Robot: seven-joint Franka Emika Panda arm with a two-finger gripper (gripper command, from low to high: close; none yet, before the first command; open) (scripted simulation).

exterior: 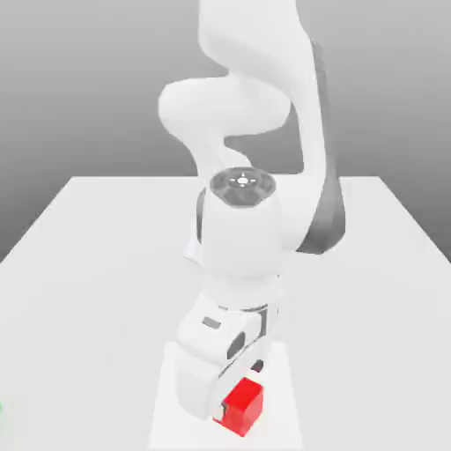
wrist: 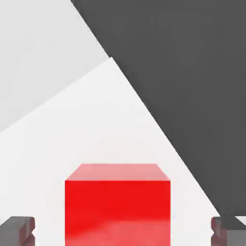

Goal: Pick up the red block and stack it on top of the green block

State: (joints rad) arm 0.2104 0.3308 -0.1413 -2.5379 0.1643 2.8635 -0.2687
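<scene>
Near the surface's (exterior: pixel 106 264) front edge in the exterior view, the arm's jaws sit low over the red block (exterior: pixel 242 406). Hand view: jaws released, fingertips (wrist: pixel 17 230) well apart either side of block, not touching.

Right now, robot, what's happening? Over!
Gripper open, fingertips apart either side of small glossy red cube. Cube on white table, not lifted. Nothing blocking it.

bright, even, diffuse light with no clear source; both renders look clean. in the exterior view the white arm (exterior: pixel 251 220) shades softly to grey along its right edge. in the hand view the red block (wrist: pixel 117 204) shows faint gloss low on its front face.
</scene>
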